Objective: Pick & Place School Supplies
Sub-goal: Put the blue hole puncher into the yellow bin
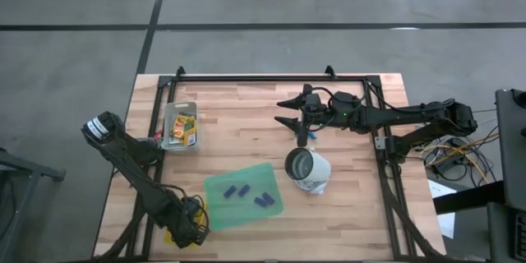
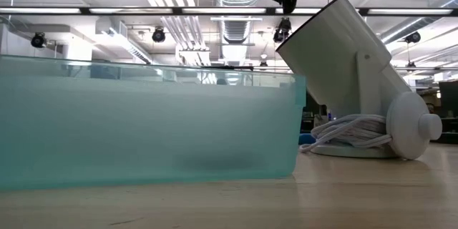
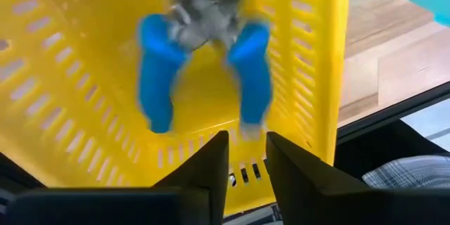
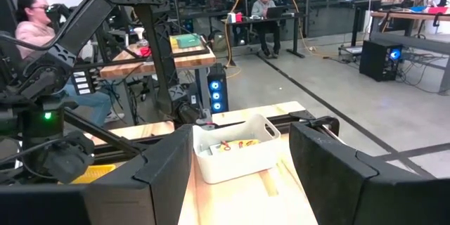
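Left end effector (image 3: pixel 247 156): at the near left corner of the tabletop (image 1: pixel 246 107), over the yellow basket (image 3: pixel 84 77); its two dark fingers stand a narrow gap apart and hold nothing.
Pliers (image 3: pixel 204 63): blue-handled metal tool just ahead of the left fingertips, inside the basket and clear of both fingers (blurred, so it cannot be told whether it rests on the mesh).
Basket: yellow mesh, directly under the left end effector, at the tabletop's near edge (image 1: pixel 177 234).
Right end effector (image 1: pixel 289 111): at the far side of the tabletop, raised, fingers spread wide with nothing between them; in the right wrist view the two fingers frame the white bin (image 4: pixel 235 155) across the tabletop.
White bin (image 1: pixel 181 126): well apart from the right end effector, near the far left of the tabletop, beside the left arm's base.
Crayon boxes (image 1: pixel 182 130): yellow-and-green, lying inside the white bin (also seen there in the right wrist view (image 4: pixel 235 145)).
Green tray (image 1: pixel 242 196): translucent, between the two end effectors, nearer the left one; it fills the left of the low view (image 2: pixel 143 129).
Purple pieces (image 1: pixel 237 190): several small oblongs lying in the green tray, in two small groups.
White lamp (image 1: pixel 308 168): just below the right end effector, beside the tray (tilted shade, coiled cord at its base (image 2: pixel 354 129)).
People: seated at desks in the room beyond, seen in the right wrist view (image 4: pixel 31 24).
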